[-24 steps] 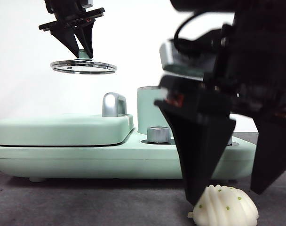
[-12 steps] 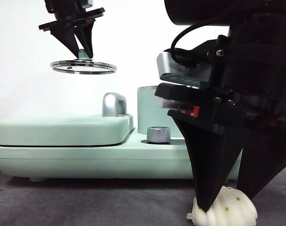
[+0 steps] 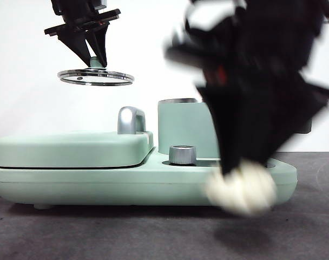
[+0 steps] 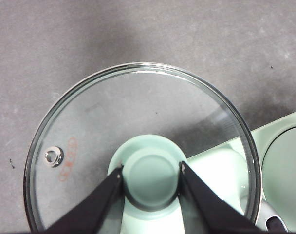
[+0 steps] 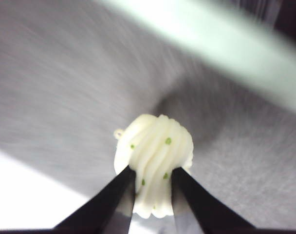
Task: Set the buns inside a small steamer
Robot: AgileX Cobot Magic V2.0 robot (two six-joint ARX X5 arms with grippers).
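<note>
Ridged bun (image 5: 154,163) with small green dots hangs clear of the dark tabletop (image 3: 99,233) at lower right of the front view, pinched between the closed black jaws of the right gripper (image 5: 153,176), its shadow on the surface beneath; arm and bun are smeared by motion blur there. Behind it, at centre frame, the mint-green small steamer (image 3: 183,127) stands uncovered on the wide green appliance (image 3: 72,179). At upper left, the left gripper (image 4: 151,170) is clamped on the green knob (image 4: 151,178) of the glass lid (image 4: 89,126), holding it level in the air.
</note>
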